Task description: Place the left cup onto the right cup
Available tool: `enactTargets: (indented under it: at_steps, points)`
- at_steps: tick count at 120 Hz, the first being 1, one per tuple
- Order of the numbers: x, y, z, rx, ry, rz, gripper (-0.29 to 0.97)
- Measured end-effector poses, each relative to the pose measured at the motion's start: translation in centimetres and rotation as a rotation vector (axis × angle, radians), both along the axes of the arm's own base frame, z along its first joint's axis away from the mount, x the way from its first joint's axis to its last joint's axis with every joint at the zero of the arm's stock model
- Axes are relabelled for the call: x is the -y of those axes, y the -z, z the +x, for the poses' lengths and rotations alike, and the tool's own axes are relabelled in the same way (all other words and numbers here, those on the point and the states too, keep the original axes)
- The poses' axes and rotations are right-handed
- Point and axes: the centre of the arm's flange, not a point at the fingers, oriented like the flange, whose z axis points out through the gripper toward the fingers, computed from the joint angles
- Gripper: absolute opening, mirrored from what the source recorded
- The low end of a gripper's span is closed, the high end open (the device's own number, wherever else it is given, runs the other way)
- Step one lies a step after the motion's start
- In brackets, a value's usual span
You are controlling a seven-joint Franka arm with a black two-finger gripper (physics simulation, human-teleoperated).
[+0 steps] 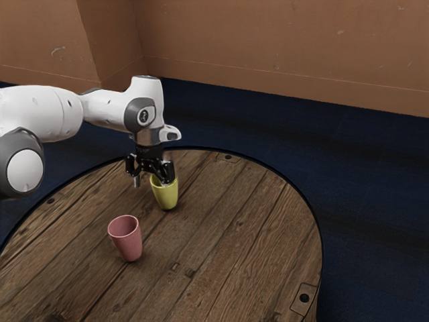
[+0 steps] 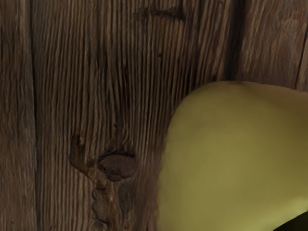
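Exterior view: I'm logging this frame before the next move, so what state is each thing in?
yellow cup: upright, mouth up, on the table, with the gripper at its rim.
pink cup: upright, mouth up, standing free on the table, apart from the yellow cup.
gripper: lowered to the yellow cup's rim; whether it grips can't be told.

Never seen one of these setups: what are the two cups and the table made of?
Yellow-green cup: probably plastic, smooth, matte, evenly coloured. Pink cup: same look. Table: weathered wood planks, judging by grain, knots and seams; dark rim, material unclear.
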Motion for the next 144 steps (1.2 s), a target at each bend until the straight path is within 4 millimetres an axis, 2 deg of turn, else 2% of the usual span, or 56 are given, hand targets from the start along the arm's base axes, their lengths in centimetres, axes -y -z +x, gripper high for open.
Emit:
enactTargets:
  at_steps: [21,31,46,71,85,95,108,131,144]
  points:
    - [-0.2,0.0,0.1,0.015,0.0,0.004,0.24]
    - [-0.2,0.0,0.2,0.02,-0.002,0.004,0.11]
    - [-0.1,-0.1,0.3,0.026,-0.004,0.005,0.0]
    - [-0.2,-1.1,0.5,0.046,-0.007,0.012,-0.07]
    - [-0.2,-2.7,0.7,0.068,-0.005,0.02,-0.09]
    - [-0.3,-4.6,0.9,0.093,-0.005,0.029,-0.09]
    - [-0.2,-8.3,0.9,0.136,-0.004,0.041,-0.1]
    - [-0.1,-13.2,0.2,0.187,-0.005,0.058,-0.1]
    - [0.9,-16.0,-0.2,0.217,0.006,0.066,-0.1]
